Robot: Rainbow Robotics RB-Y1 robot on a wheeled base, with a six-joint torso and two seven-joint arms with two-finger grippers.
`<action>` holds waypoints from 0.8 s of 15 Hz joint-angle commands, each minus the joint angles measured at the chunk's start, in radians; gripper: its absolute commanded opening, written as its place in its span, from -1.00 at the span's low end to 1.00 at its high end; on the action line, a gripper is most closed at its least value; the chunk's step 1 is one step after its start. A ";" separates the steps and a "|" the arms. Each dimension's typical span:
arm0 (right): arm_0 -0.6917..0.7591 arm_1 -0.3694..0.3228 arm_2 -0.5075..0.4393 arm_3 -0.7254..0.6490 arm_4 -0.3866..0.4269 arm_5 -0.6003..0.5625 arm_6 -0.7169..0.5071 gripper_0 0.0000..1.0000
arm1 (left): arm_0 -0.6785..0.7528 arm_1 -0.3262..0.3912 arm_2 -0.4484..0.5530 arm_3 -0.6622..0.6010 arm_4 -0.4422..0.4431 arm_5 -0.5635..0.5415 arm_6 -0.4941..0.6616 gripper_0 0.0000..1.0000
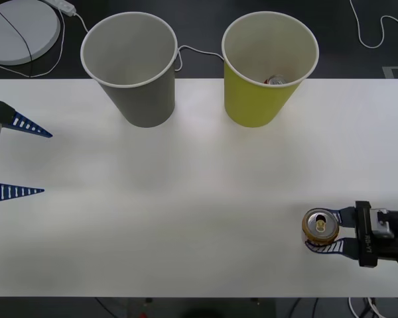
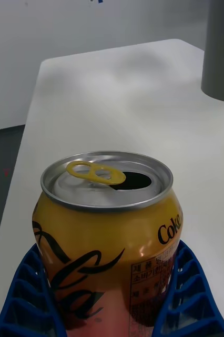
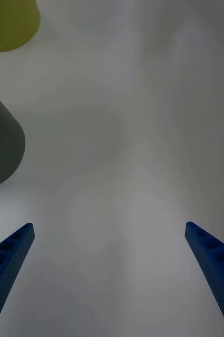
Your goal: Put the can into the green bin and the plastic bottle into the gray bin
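At the table's left edge the left gripper (image 1: 16, 162) waits with its fingers spread wide and nothing between them, well apart from everything else. Further along, at the back of the table (image 1: 186, 199), stands the gray bin (image 1: 129, 66), which looks empty from above. Just beside it to the right is the green bin (image 1: 268, 66), and something silver-topped already lies at its bottom, another can by the look of it.

Down at the front right, the right gripper (image 1: 326, 230) is clenched around the can (image 1: 320, 225), one blue finger on each side of it, the can upright just above the table and well apart from both bins.

The can's mouth is open, so any tilt on the way across could spill whatever is left inside. The grip sits low on a smooth round body; a quick swing might let it twist or slip out. The green bin is light and tapered, so clipping its rim could tip it, and releasing too early would drop the can short. No bottle is anywhere on the table.
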 commanded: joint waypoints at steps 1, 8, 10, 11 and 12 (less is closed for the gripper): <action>0.057 -0.002 -0.073 -0.183 0.074 0.007 -0.165 -1.00 | 0.000 0.000 0.000 0.000 0.000 0.000 0.000 1.00; 0.141 -0.031 -0.208 -0.589 0.202 0.016 -0.657 -1.00 | 0.000 0.000 0.000 0.000 0.000 0.000 0.000 1.00; 0.141 -0.065 -0.217 -0.649 0.203 0.027 -0.774 -1.00 | 0.000 0.000 0.000 0.000 0.000 0.000 0.000 1.00; 0.141 -0.091 -0.222 -0.687 0.209 0.035 -0.844 -1.00 | 0.000 0.000 0.000 0.000 0.000 0.000 0.000 1.00; 0.141 -0.110 -0.230 -0.721 0.223 0.036 -0.901 -1.00 | 0.000 0.000 0.000 0.000 0.000 0.000 0.000 1.00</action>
